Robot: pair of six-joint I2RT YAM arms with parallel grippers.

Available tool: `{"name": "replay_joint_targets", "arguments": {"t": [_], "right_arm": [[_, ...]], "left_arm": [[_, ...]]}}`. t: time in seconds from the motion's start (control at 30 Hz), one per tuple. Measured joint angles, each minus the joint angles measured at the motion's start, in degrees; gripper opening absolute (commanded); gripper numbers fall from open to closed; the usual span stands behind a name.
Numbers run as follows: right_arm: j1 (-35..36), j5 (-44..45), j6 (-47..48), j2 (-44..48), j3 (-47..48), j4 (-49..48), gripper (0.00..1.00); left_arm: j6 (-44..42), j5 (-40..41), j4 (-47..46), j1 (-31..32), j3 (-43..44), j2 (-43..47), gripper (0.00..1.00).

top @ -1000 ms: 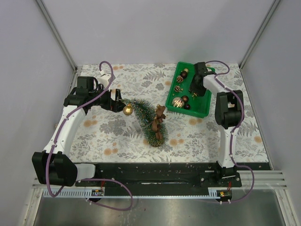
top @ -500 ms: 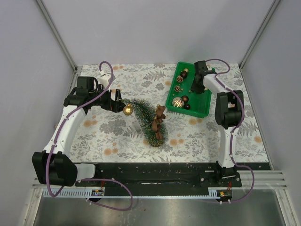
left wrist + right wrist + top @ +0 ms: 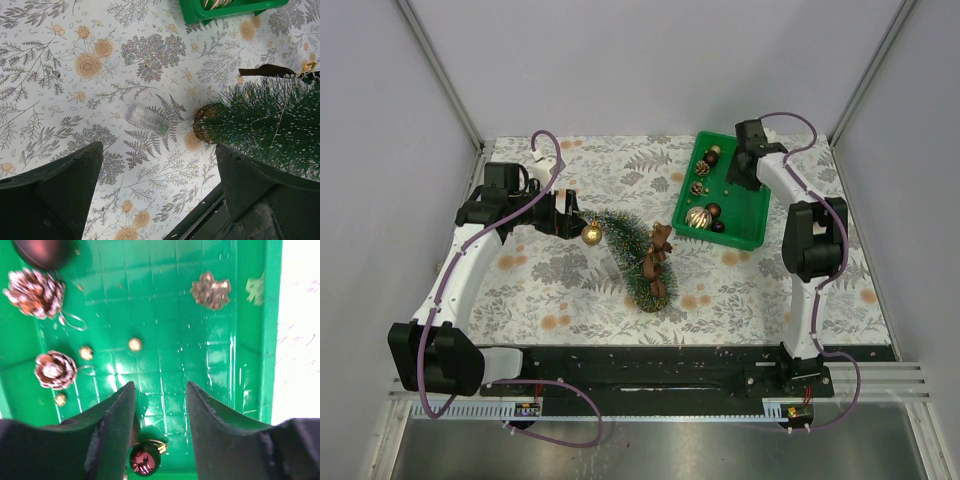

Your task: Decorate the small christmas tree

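The small christmas tree (image 3: 635, 255) lies on its side mid-table, with a brown ribbon (image 3: 660, 245) on it and a gold ball (image 3: 591, 233) at its narrow end. My left gripper (image 3: 567, 215) is open and empty just left of that end. In the left wrist view (image 3: 159, 160) the tree (image 3: 270, 120) lies beside the right finger. My right gripper (image 3: 747, 166) is open and empty above the green bin (image 3: 750, 235). In the right wrist view (image 3: 160, 390) a dark red ball (image 3: 145, 460) lies by the left finger.
The bin floor (image 3: 165, 330) holds two frosted pinecones (image 3: 32, 292), small gold beads (image 3: 134, 344) and a gold leaf ornament (image 3: 211, 290). A small clear plastic piece (image 3: 147, 120) lies on the floral cloth (image 3: 75, 100). A black rail (image 3: 650, 365) runs along the near edge.
My right gripper has moved slightly up over the bin. The left arm and the tree have not moved.
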State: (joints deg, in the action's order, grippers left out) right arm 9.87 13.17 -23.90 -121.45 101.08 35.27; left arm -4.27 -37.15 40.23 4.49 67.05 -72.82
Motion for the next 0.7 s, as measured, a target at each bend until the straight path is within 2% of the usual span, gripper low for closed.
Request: {"name": "replay_joint_targets", "arguments": {"t": [0.27,0.53,0.7], "right_arm": [[-0.72,5.75,0.07,-5.62,15.78,2.62,0.64],[-4.59,7.41,1.11,-25.38,43.43,8.33,0.64],[-6.82,7.15,1.11,-29.94,45.66,9.84,0.64]], "left_arm": [[-0.04,0.02,-0.02,0.00,-0.02,0.00,0.99],[-0.02,-0.07,0.02,-0.11,0.00,-0.02,0.99],[-0.02,-0.09,0.02,-0.09,0.00,-0.17,0.99]]}}
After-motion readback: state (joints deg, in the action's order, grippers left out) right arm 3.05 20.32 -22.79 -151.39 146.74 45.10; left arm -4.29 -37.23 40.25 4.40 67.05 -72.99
